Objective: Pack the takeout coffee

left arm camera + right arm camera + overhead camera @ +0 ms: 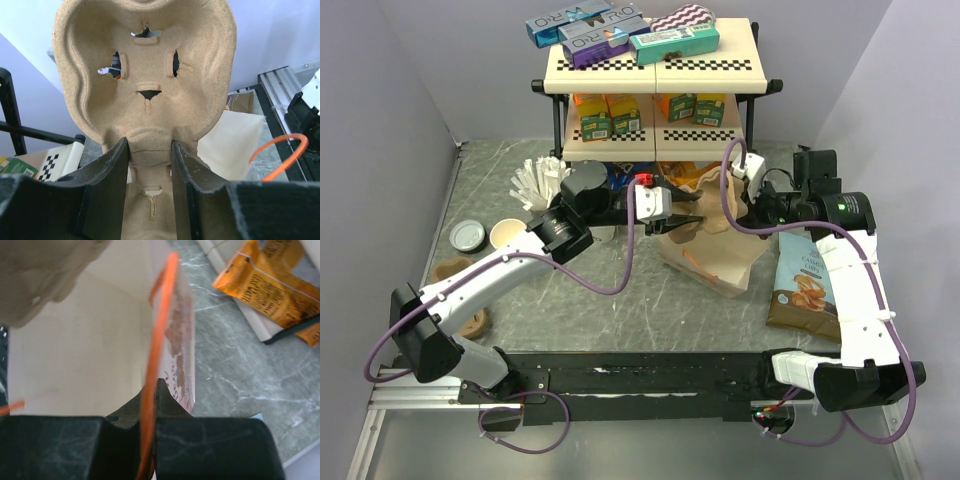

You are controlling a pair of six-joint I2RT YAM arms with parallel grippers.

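The takeout coffee (506,233), a small white paper cup with a cream inside, stands open on the table at the left, away from both grippers. My left gripper (148,150) is shut on the narrow neck of a brown pulp cup carrier (145,65). It holds the carrier upright over the mouth of the brown paper bag (715,255). My right gripper (152,390) is shut on the bag's orange handle (159,330), holding that side of the bag (75,350) up. The bag's pale inside (225,145) shows below the carrier.
A flat round lid (467,236) lies left of the cup, with a cup of white sticks (538,180) behind it. Two more pulp carriers (470,320) lie at the near left. A chips bag (807,285) lies on the right. A two-level shelf (650,70) of boxes stands at the back.
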